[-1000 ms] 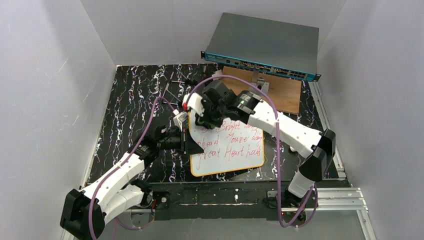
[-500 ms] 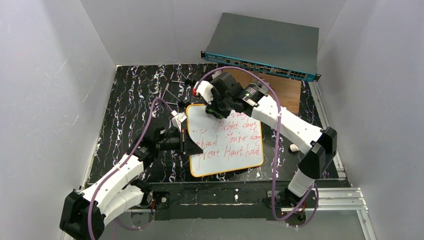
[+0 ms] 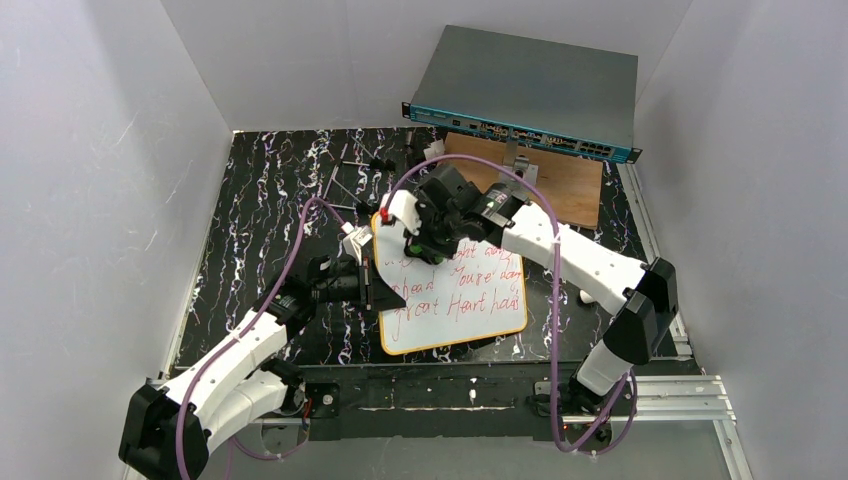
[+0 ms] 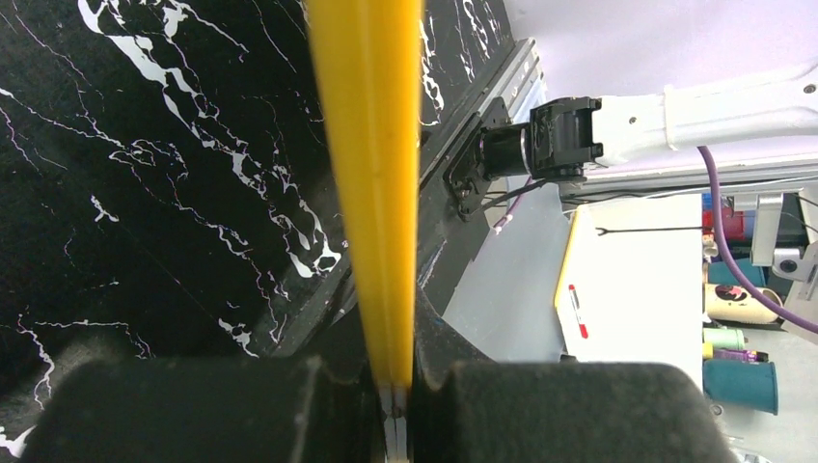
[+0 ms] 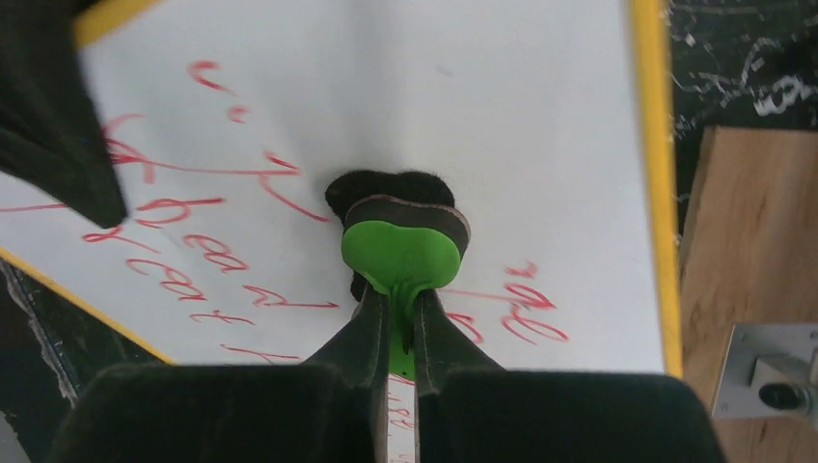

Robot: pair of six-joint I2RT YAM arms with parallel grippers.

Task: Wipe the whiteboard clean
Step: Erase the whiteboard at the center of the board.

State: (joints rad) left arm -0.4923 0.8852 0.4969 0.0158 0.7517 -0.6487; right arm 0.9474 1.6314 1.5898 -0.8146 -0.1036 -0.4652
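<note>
The whiteboard (image 3: 470, 305) is held up above the black tabletop (image 3: 260, 220) in the top view, close to the arms, and red writing is showing on it. The left gripper (image 3: 370, 285) is pinching the whiteboard's left edge. The right gripper (image 3: 425, 245) is reaching down onto its far part. A wooden board (image 3: 570, 185) is lying just behind it. In the left wrist view, the jaws are squeezing tight on the yellow frame (image 4: 371, 193), which is running straight up the picture. In the right wrist view, the jaws are holding a green eraser (image 5: 400, 256) by its thin tail. Its dark pad is pressing on the white face, with red words below it and clean white above.
</note>
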